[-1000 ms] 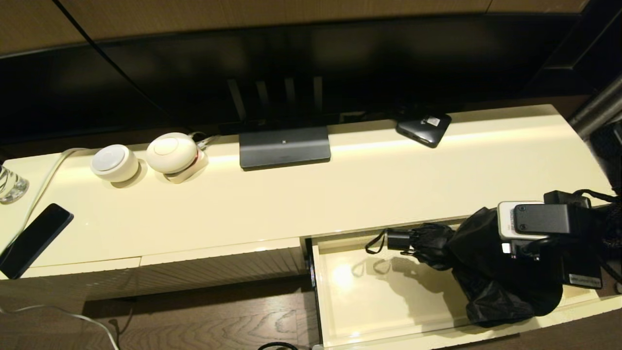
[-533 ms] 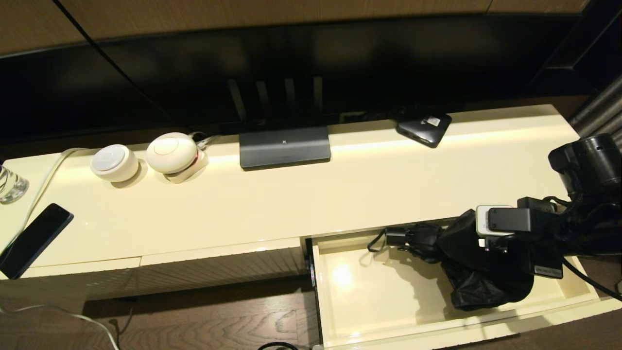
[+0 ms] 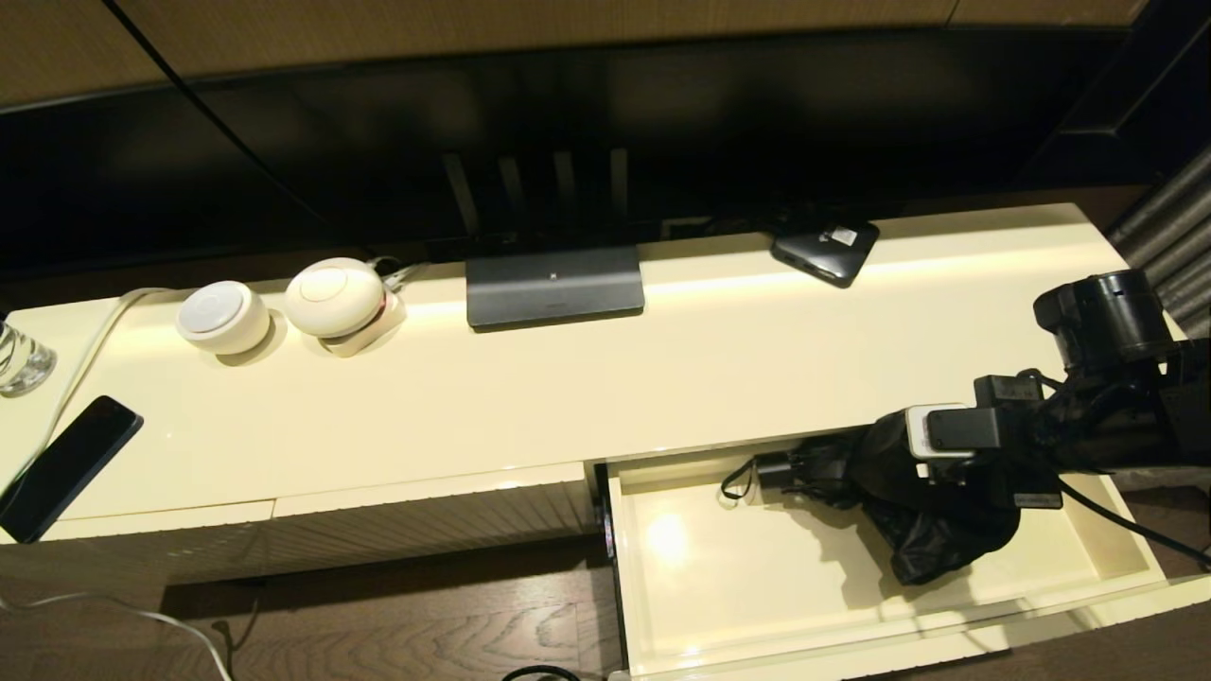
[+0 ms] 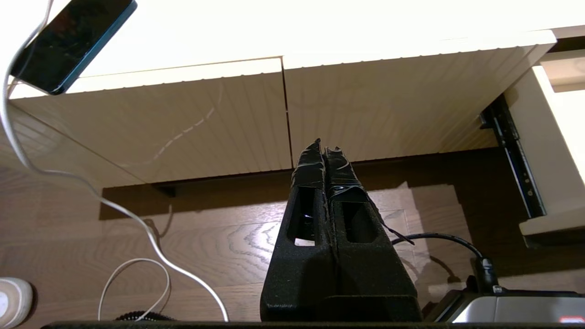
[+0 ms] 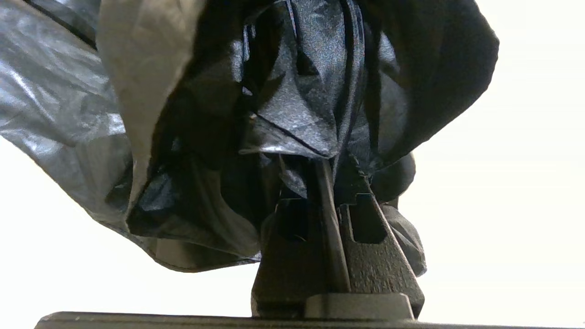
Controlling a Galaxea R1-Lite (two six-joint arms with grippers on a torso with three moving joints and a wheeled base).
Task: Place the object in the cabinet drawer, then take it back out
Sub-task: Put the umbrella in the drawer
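Note:
The black folding umbrella (image 3: 932, 539) hangs into the open cream drawer (image 3: 719, 586) at the cabinet's right end. Its short handle (image 3: 776, 470) and wrist loop (image 3: 730, 487) point left near the drawer's back wall, and its rumpled fabric droops to the drawer floor. My right gripper (image 5: 333, 183) is shut on a fold and rib of the umbrella (image 5: 292, 91); in the head view the wrist (image 3: 946, 430) sits over the drawer's back right, and fabric hides the fingers. My left gripper (image 4: 325, 151) is shut on nothing, low in front of the closed ribbed fronts, outside the head view.
On the cabinet top stand a TV base (image 3: 554, 287), a flat black box with a white label (image 3: 825, 248), two white round devices (image 3: 224, 317), a phone (image 3: 66, 465) and a glass (image 3: 19, 357). Closed ribbed fronts (image 3: 426, 530) lie left of the drawer. White cables (image 4: 137, 228) trail on the floor.
My right arm has sunk lower and moved left toward the drawer's back, carrying the umbrella. The fabric now sits deeper in the drawer. The left arm has not moved.

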